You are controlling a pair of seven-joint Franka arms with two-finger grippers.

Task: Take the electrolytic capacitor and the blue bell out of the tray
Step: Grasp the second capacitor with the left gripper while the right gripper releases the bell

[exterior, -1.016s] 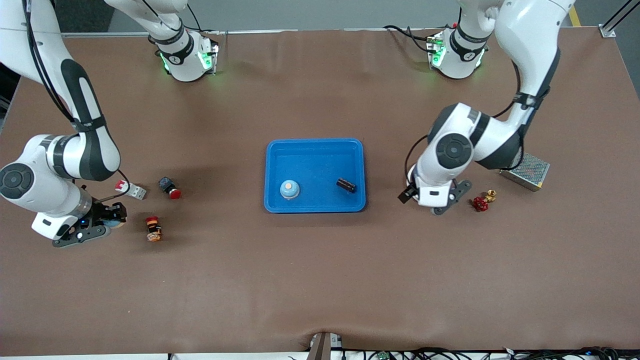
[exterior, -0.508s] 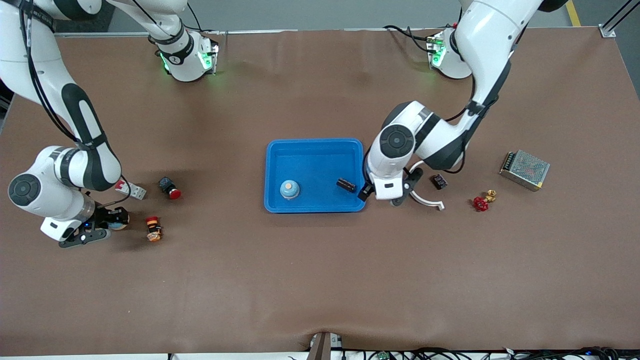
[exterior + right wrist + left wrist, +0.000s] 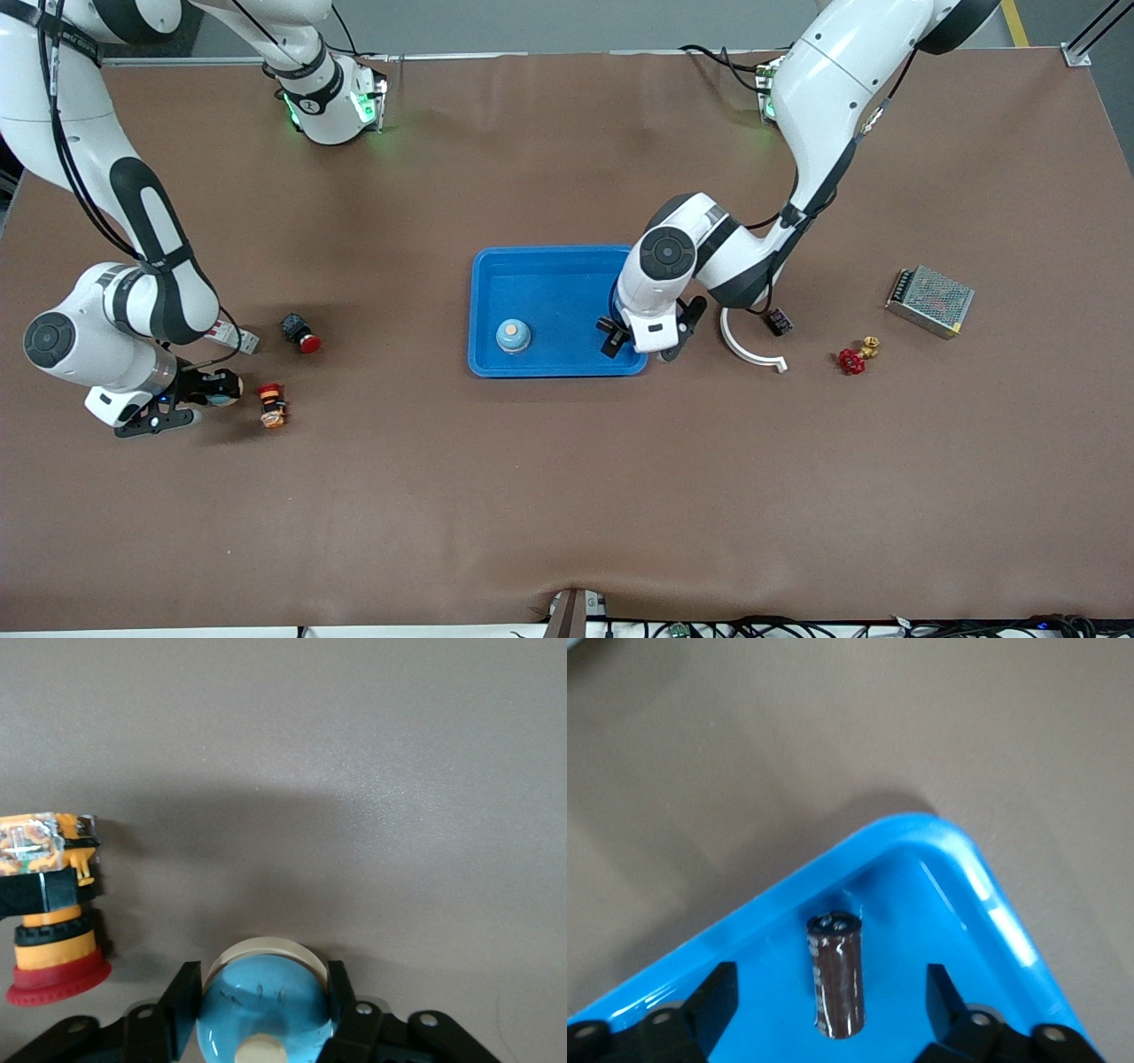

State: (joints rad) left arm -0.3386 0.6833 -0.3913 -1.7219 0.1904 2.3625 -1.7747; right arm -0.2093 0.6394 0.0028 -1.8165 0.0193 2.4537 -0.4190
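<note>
1. Hovering over the corner of the blue tray that lies toward the left arm's end of the table and nearer the front camera, the left claw is spreading its fingers wide on either side of the capacitor, without touching it.
2. Lying on its side on the tray floor, the dark brown capacitor is sitting close to the rounded corner of the tray wall, as the left wrist view shows; in the front view the left arm's wrist is covering it.
3. Standing upright in the same tray, a light-blue bell is sitting toward the right arm's end of the tray, well apart from the capacitor.
4. Gripping a second light-blue bell between its fingers, the right claw is sitting low over the table toward the right arm's end.
5. Lying just beside that held bell is an orange and red push button.
6. Resting farther from the front camera than the right claw are a red and black button and a small grey and red part.
7. Lying toward the left arm's end are a white curved piece, a small dark block, a red valve and a metal mesh box.
</note>
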